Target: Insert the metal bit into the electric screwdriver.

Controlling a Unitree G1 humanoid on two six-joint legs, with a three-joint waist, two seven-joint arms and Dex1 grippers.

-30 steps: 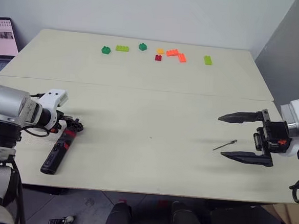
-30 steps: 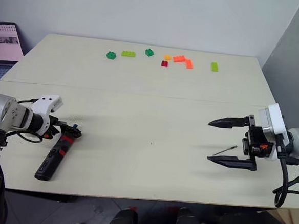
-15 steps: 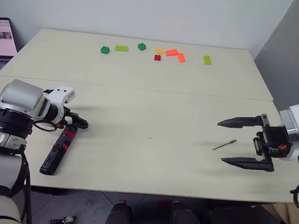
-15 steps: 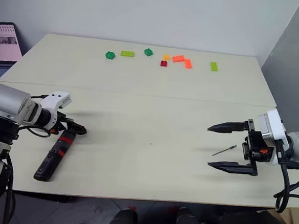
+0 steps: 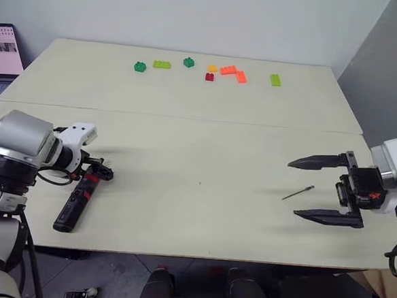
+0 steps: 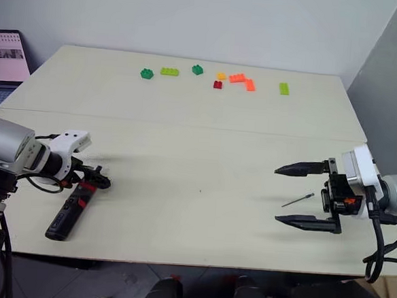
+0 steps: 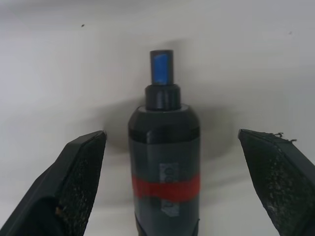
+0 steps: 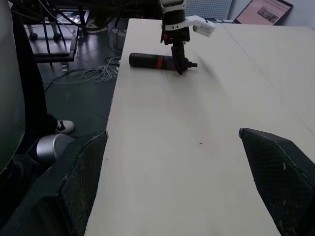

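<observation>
Compared with a second ago, we see the left claw (image 5: pixel 100 171) sitting at much the same spot over the nose end of the electric screwdriver (image 5: pixel 76 201), while the right claw (image 5: pixel 324 188) has hardly moved and the whole view is much the same; the screwdriver and the metal bit (image 5: pixel 298 192) lie where they were. Nearest us on the counter (image 5: pixel 199 142), the one electric screwdriver lies flat by the front left edge, its narrow tip pointing away from us. The left claw is spread wide with a finger (image 7: pixel 74 182) on either side of the screwdriver's body, not touching it. The one metal bit lies far to the right of the screwdriver, just past the open right claw, whose fingers stand wide apart and hold nothing. Far behind the screwdriver, along the back of the counter, we count eight toy bricks (image 5: pixel 224 70): four green, one yellow, two orange and one red. A laptop (image 5: pixel 2 50) sits left of the counter.
</observation>
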